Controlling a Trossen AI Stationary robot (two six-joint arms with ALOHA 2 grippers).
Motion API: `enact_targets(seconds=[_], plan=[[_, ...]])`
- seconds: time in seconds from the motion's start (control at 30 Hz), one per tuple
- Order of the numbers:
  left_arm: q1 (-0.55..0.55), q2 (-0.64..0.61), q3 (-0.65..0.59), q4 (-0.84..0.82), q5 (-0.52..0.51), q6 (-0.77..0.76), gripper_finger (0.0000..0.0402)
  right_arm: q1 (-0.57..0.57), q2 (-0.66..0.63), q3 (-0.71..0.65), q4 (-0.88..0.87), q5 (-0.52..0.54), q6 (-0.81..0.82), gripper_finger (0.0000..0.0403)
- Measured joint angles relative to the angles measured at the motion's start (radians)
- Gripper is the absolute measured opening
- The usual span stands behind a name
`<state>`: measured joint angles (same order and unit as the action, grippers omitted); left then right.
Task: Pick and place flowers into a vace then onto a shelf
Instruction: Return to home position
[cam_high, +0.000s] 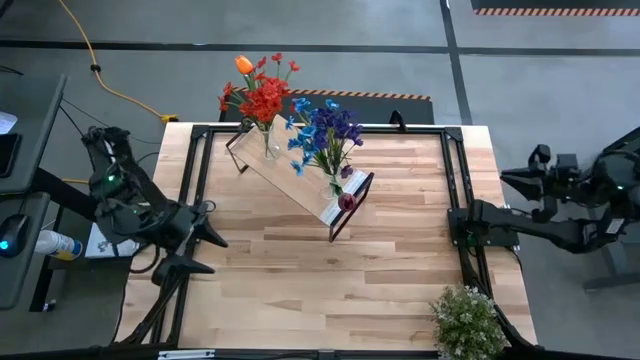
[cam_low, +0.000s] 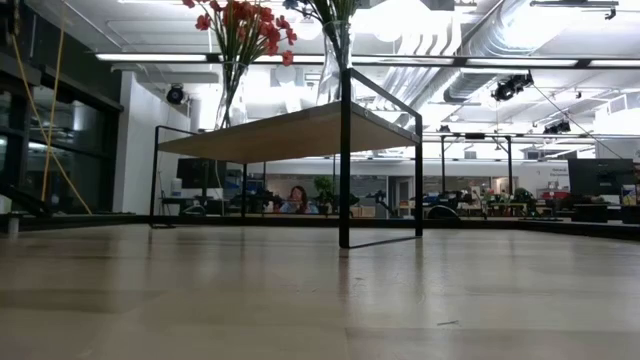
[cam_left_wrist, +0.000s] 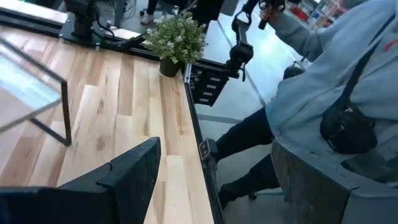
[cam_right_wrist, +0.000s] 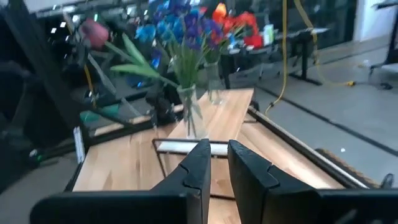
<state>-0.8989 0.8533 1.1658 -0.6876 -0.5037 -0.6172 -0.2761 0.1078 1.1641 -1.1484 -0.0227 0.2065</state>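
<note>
The shelf (cam_high: 290, 176), a light wood board on black legs, stands slantwise on the table's far half; it also shows in the low view (cam_low: 290, 130). Two glass vases stand on it. One holds the red sprays (cam_high: 262, 100) and the orange tulip (cam_high: 243, 64). The other vase (cam_right_wrist: 191, 115) holds the blue and purple blooms (cam_high: 325, 132) and the leaning dark pink rose (cam_high: 347, 201). My left gripper (cam_high: 207, 254) hovers open near the table's left edge. My right gripper (cam_high: 458, 226) is slightly open near the right edge, pointing at the shelf (cam_right_wrist: 186, 148).
A bushy green potted plant (cam_high: 468, 322) stands at the table's near right corner. Black frame rails (cam_high: 195, 180) run along the table's left and right sides. A person in a grey hoodie (cam_left_wrist: 329, 93) stands beside the table's near edge. Bare wood lies between the shelf and the near edge.
</note>
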Motion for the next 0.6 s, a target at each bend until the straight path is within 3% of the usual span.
enact_targets(seconds=[0.3,0.6], plan=[[-0.174,-0.174,-0.285,0.210,-0.234,-0.088,0.0337,0.004,-0.089,0.000,0.001,0.083,0.053,0.0051],[-0.188,-0.283,-0.484,0.419,-0.259,0.038,0.0337,0.004,-0.090,-0.001,-0.037,0.077,0.065,0.0044]])
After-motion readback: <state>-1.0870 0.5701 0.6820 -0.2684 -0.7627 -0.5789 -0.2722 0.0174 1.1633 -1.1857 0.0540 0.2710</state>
